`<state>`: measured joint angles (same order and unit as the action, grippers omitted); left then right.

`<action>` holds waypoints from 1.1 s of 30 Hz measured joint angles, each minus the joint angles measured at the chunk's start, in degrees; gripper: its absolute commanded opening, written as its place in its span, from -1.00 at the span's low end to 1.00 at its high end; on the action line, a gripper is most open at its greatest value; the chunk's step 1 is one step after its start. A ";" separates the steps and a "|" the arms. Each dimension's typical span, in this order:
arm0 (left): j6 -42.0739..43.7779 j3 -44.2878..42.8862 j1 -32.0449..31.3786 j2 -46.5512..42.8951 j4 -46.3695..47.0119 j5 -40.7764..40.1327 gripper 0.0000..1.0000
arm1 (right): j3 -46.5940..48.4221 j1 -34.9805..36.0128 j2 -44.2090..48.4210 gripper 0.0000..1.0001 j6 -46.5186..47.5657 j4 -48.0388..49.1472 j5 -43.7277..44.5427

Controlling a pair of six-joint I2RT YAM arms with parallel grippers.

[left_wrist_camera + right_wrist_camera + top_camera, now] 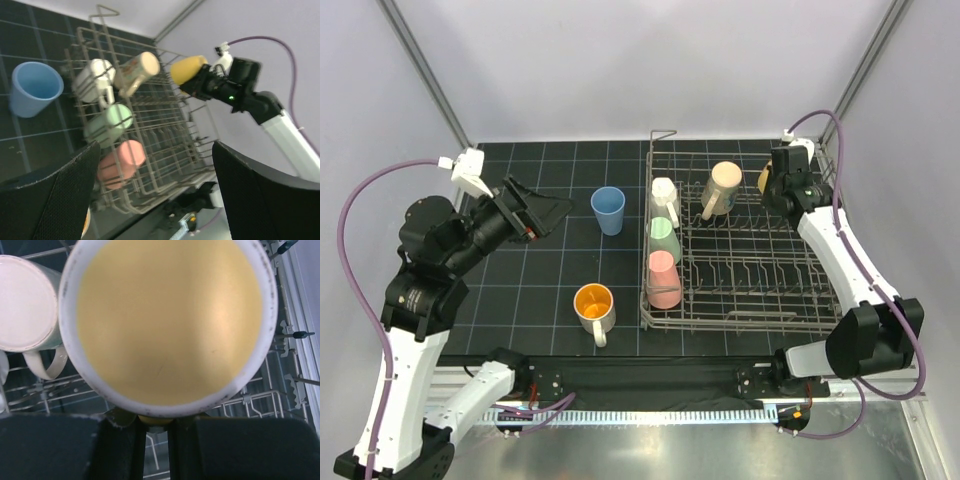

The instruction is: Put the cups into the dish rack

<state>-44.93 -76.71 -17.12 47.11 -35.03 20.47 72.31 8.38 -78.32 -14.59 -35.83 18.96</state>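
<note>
The grey wire dish rack (740, 322) stands on the right of the black mat. In it lie a white cup (664, 195), a pale green cup (663, 238), a pink cup (664, 280) and a cream mug (722, 187). My right gripper (778, 185) is shut on a yellow cup (167, 320) and holds it over the rack's far right corner, beside the cream mug (27, 302). A blue cup (608, 210) and a white mug with orange inside (594, 305) stand on the mat left of the rack. My left gripper (535, 212) is open and empty, left of the blue cup (34, 89).
The rack's right half (260, 400) holds rows of bare tines. Metal frame posts (425, 75) rise at the back corners. The mat's near edge meets a metal rail (650, 405) by the arm bases.
</note>
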 measured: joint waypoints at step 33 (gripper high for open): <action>14.10 -3.17 -1.25 2.40 -11.61 -11.96 0.85 | -3.15 -2.12 -17.16 -0.92 3.96 16.28 0.37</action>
<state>-30.83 -79.88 -18.37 49.52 -46.63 8.51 69.17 6.26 -95.48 -10.63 -19.55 19.33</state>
